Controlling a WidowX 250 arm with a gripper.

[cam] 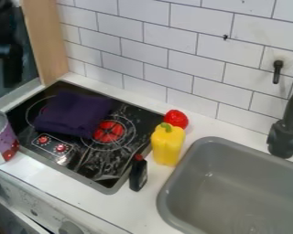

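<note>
Folded purple cloth [74, 113], one: flat on the black stovetop [103, 164], left of the red burner ring [108, 131]; sides near equal, long axis hard to tell, lower edge slanting down rightward. Yellow pepper [167, 146], one: upright, stem up, beside the sink [168, 192]. Gripper: spread cannot be told.

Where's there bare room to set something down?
Open: the counter between the black bottle and the front edge; also the sink's visible basin. Crowded: the stove's right side, with yellow pepper, red item and bottle; its left, under purple cloth, with a can alongside.
</note>
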